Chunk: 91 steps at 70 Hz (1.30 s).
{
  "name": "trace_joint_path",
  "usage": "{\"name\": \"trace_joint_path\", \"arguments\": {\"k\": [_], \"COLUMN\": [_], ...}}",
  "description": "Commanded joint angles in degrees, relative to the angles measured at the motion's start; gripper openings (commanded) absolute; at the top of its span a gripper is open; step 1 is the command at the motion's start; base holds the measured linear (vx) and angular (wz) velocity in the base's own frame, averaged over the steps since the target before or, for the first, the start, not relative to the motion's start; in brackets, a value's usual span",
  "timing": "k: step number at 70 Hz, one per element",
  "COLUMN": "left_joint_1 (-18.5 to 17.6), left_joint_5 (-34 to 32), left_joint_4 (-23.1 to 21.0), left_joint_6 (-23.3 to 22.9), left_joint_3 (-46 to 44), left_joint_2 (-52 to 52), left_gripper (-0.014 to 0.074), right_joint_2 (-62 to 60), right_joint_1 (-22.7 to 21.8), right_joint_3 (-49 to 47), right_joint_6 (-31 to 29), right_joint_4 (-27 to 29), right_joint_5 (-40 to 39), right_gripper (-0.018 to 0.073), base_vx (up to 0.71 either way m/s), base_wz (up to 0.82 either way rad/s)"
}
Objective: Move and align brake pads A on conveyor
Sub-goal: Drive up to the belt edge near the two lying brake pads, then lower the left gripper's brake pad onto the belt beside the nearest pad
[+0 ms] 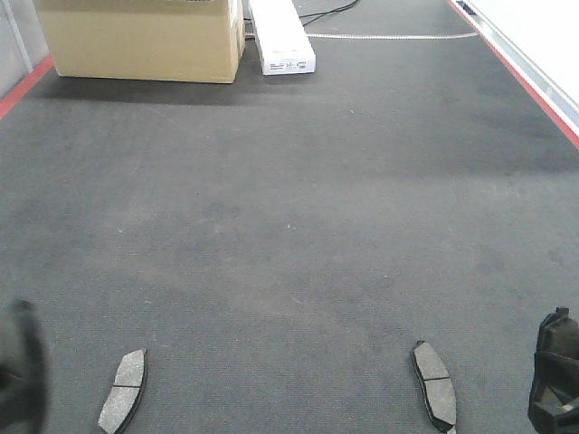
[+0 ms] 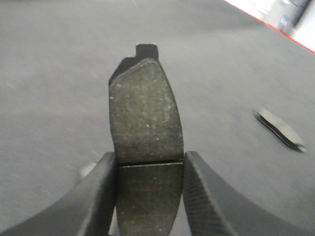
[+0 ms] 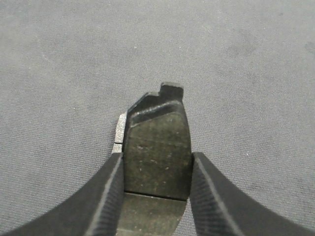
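Note:
Two grey brake pads lie flat on the dark conveyor near its front, one at the left and one at the right. My left gripper is shut on a third brake pad, gripped by its side edges above the belt; it shows as a dark blur at the bottom left. Another pad lies to its right. My right gripper, at the bottom right, is shut on a brake pad. A lighter pad corner peeks from behind it.
A large cardboard box and a long white box stand at the belt's far end, with a cable beside them. Red strips run along the left and right edges.

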Motion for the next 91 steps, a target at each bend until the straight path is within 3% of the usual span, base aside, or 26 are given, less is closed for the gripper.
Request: {"name": "trace_joint_path", "arguments": {"k": [1, 9, 20, 26, 38, 63, 91], "left_joint_1": [-0.32, -0.32, -0.32, -0.32, -0.32, -0.32, -0.37], "left_joint_5": [-5.57, -7.17, -9.81, -9.15, -7.13, -0.69, -0.27], "left_joint_4": [-9.25, -18.76, -32.16, -35.2, -40.49, -42.08, -44.73], "left_joint_6": [7.23, 15.0, 21.04, 23.19, 23.15, 21.68, 20.37], "left_joint_3": [-2.15, -2.15, -2.43, -4.09, -9.29, -20.2, -22.7], "left_joint_2": [5.55, 13.65, 26.13, 32.19, 44.01, 63.16, 70.19], "left_gripper": [0.0166, 0.0171, 0.0179, 0.0183, 0.019, 0.0204, 0.0239], "right_joint_2": [-0.05, -0.05, -0.05, -0.05, -0.05, -0.05, -0.05], "right_joint_1": [-0.18, -0.18, -0.18, -0.18, -0.18, -0.18, -0.18], "right_joint_3": [-1.84, -1.84, -1.84, -1.84, -1.84, -1.84, -1.84], "right_joint_6": [-0.46, -0.46, -0.46, -0.46, -0.46, -0.46, -0.46], "right_joint_4": [-0.92, -0.92, -0.92, -0.92, -0.92, -0.92, -0.92], "right_joint_5": [-4.4, -4.4, -4.4, -4.4, -4.35, -4.35, -4.35], "right_gripper": [0.0125, 0.0125, 0.0125, 0.0125, 0.0125, 0.0125, 0.0125], "base_vx": [0.0, 0.0, 0.0, 0.0, 0.0, 0.0, 0.0], "base_wz": [0.0, 0.0, 0.0, 0.0, 0.0, 0.0, 0.0]}}
